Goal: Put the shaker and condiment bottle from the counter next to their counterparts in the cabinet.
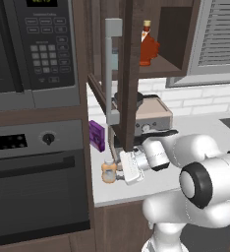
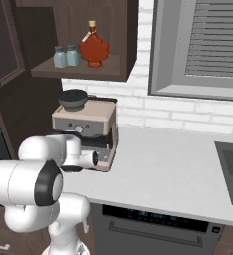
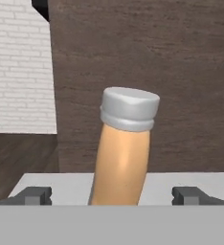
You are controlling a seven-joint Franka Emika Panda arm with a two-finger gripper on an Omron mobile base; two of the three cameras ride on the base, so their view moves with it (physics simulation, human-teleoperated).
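Left base view is showing the small pale orange-tan condiment bottle (image 1: 108, 171) standing near the front left edge of the white surface (image 1: 195, 129), with the white two-finger gripper (image 1: 118, 171) just beside it on its right. In the hand view the bottle (image 3: 122, 158) is leaning between the two dark finger tips (image 3: 34, 195), which are spread wide and not touching it, so the gripper is released. I am judging the bottle light, stiff and smooth, maybe slippery; gripping the body under the grey cap seems safest. The red-orange flask-shaped bottle (image 2: 93, 47) and pale blue-grey shakers (image 2: 65, 56) are waiting on the dark brown cabinet shelf (image 2: 78, 72).
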